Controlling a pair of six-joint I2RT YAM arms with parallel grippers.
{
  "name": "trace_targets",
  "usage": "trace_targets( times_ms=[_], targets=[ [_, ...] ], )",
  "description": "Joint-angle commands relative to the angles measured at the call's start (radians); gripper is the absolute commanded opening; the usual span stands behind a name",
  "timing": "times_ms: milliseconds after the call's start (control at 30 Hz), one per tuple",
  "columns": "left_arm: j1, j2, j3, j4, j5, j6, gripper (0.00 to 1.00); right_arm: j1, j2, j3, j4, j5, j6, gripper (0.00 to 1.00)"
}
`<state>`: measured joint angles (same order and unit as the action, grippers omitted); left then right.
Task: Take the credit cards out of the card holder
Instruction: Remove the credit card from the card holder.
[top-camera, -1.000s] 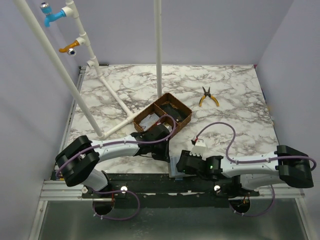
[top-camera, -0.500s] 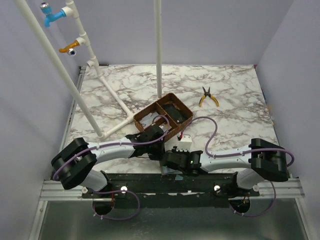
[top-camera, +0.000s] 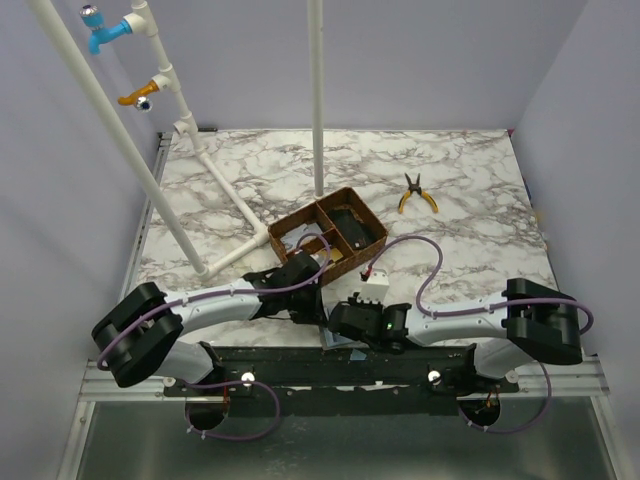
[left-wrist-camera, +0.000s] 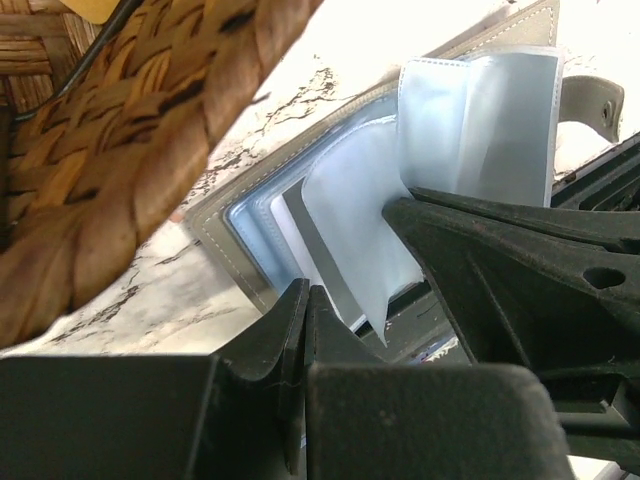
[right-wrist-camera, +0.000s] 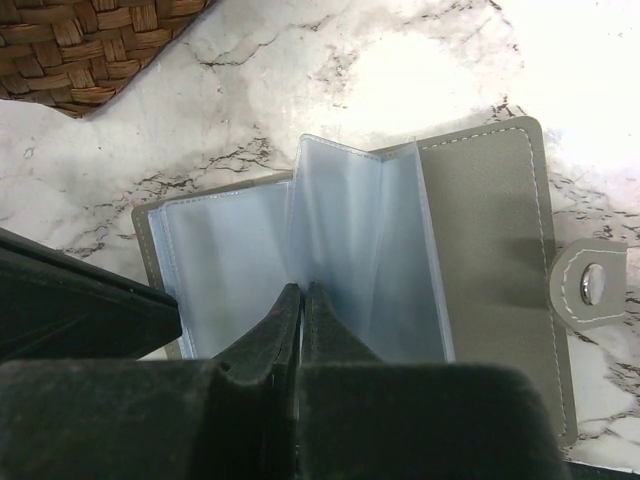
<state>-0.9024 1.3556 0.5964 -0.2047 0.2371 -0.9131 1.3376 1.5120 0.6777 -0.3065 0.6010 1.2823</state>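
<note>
**A:** Where is the card holder (right-wrist-camera: 490, 250) lying?

**B:** It is lying open on the table (right-wrist-camera: 380, 70), near the front edge and just beside the woven tray (right-wrist-camera: 90, 40). Its grey cover is facing down, so the clear sleeves (right-wrist-camera: 350, 230) are standing up where the fingers can reach them. The snap tab (right-wrist-camera: 590, 287) is hanging loose past one flap.

**A:** What is the right gripper (right-wrist-camera: 301, 290) doing?

**B:** Its fingers are pressing together right at the fold where the sleeves meet. I am guessing it is pinning or parting the sleeves so a pocket opens. I cannot tell whether a sleeve is actually caught between them.

**A:** And the left gripper (left-wrist-camera: 303, 292)?

**B:** It is also pressing its fingers together, low at the opposite edge of the holder, close against the other gripper. A pale grey strip is showing among the sleeves just above its tips. That may be one of the cards (left-wrist-camera: 312, 255), but I cannot tell whether the fingers are pinching it.

**A:** So the cards are not out?

**B:** None is lying free on the table. I am judging they are sitting inside the sleeves, with one arm steadying while the other is working at an edge.
</note>
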Motion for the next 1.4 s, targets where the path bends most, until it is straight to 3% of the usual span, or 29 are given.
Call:
trace_targets(
  times_ms=[0, 333, 467, 733, 1000, 1200, 1367],
  targets=[
    [-0.006, -0.026, -0.004, -0.016, -0.003, 0.015, 0.01, 0.003, 0.121, -0.126, -0.037, -0.233, 0.025, 0.01],
    [-0.038, 0.033, 0.045, -0.009, -0.015, 0.007, 0.01, 0.001, 0.11, -0.163, 0.031, -0.274, 0.035, 0.01],
    [-0.041, 0.046, 0.061, -0.009, -0.021, 0.002, 0.01, 0.002, 0.034, -0.192, 0.055, -0.275, 0.047, 0.01],
    [-0.056, 0.077, 0.103, -0.012, -0.032, 0.003, 0.01, -0.006, -0.307, -0.169, 0.017, -0.175, 0.008, 0.2],
    [-0.101, 0.131, 0.164, -0.009, -0.024, -0.002, 0.01, -0.016, -0.415, -0.17, -0.073, -0.136, 0.04, 0.41],
    [-0.134, 0.156, 0.199, -0.016, -0.015, -0.005, 0.01, -0.015, -0.545, -0.167, -0.211, -0.077, 0.099, 0.43],
    [-0.157, 0.202, 0.238, -0.016, -0.008, -0.006, 0.01, -0.016, -0.7, -0.138, -0.311, -0.009, 0.116, 0.54]
  ],
)
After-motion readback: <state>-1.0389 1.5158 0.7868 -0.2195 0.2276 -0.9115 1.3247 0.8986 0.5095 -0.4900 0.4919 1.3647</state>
